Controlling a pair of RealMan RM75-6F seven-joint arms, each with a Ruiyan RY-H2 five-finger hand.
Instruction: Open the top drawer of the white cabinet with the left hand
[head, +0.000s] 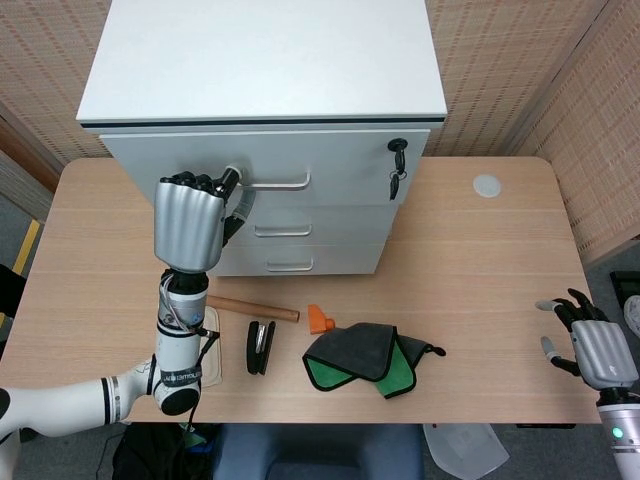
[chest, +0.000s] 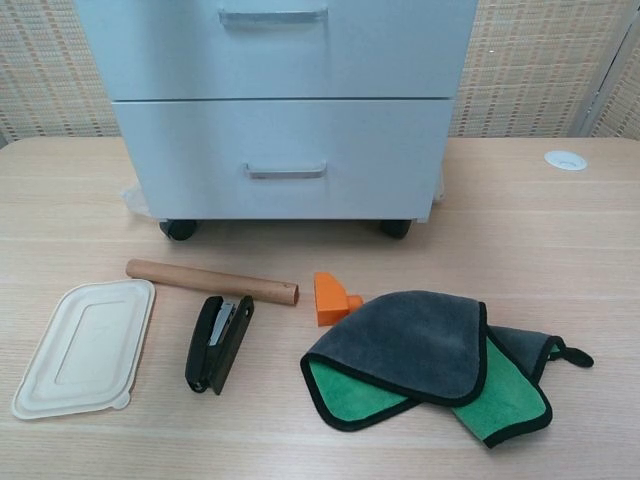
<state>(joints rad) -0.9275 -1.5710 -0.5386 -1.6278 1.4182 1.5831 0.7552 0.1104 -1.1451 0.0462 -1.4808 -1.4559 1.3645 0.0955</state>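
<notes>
Wood desk (head: 480, 260), white cabinet (head: 262, 70): left hand (head: 189, 222) curled on top drawer (head: 320, 177) handle (head: 275, 183), drawer looks barely cracked, most pulling left imo. Right hand (head: 590, 340) idle, fingers apart.

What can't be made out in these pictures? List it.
- Head view: the left hand covers the left end of the top drawer handle, so its hold there is hidden.
- Chest view: the top drawer and both hands lie outside the frame.
- Head view: the keys are too small to read.
</notes>
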